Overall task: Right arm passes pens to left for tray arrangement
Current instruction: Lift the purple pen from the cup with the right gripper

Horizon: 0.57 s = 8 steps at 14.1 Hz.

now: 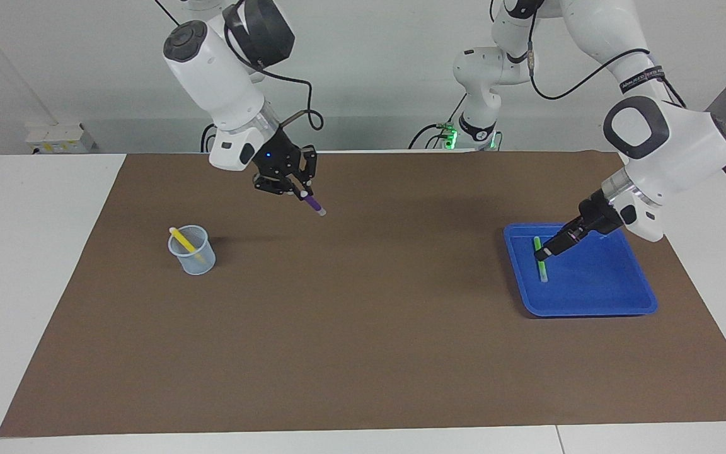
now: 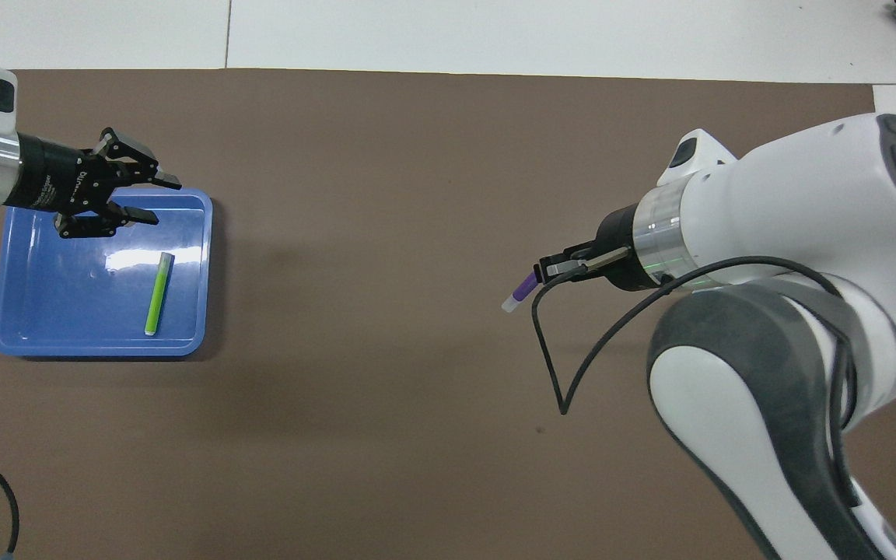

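Observation:
My right gripper (image 1: pixel 297 190) (image 2: pixel 545 271) is shut on the purple pen (image 1: pixel 313 204) (image 2: pixel 519 290), held in the air over the brown mat with its pale end pointing down. The green pen (image 1: pixel 540 263) (image 2: pixel 158 294) lies flat in the blue tray (image 1: pixel 615 301) (image 2: pixel 51 327) at the left arm's end of the table. My left gripper (image 1: pixel 544 253) (image 2: pixel 159 201) hangs open and empty over the tray's edge, above the green pen's end. The yellow pen (image 1: pixel 181 240) leans in a small pale-blue cup (image 1: pixel 194 253).
A brown mat (image 1: pixel 363 328) (image 2: pixel 417 155) covers most of the white table. The cup stands toward the right arm's end; the right arm hides it in the overhead view. A black cable (image 2: pixel 549 365) loops below the right wrist.

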Tool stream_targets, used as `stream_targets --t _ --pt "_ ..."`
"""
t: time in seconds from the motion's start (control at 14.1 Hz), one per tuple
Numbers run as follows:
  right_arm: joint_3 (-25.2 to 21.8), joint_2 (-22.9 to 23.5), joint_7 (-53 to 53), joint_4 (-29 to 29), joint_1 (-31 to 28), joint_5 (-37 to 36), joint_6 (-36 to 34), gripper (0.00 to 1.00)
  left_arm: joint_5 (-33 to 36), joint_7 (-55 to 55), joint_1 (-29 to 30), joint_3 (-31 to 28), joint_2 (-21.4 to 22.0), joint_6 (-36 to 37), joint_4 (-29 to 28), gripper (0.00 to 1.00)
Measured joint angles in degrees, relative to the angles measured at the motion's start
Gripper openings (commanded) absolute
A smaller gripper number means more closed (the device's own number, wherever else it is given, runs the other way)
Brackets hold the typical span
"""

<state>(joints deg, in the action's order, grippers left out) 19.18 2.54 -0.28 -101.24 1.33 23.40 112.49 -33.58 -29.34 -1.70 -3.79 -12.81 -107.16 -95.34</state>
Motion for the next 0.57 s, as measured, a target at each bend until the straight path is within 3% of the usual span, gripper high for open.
stream_targets --t 0.57 --pt "0.1 -1.2 14.3 -7.9 7.9 13.5 23.8 0.00 -11.4 -23.4 -0.1 0.9 1.2 0.4 -1.1 0.64"
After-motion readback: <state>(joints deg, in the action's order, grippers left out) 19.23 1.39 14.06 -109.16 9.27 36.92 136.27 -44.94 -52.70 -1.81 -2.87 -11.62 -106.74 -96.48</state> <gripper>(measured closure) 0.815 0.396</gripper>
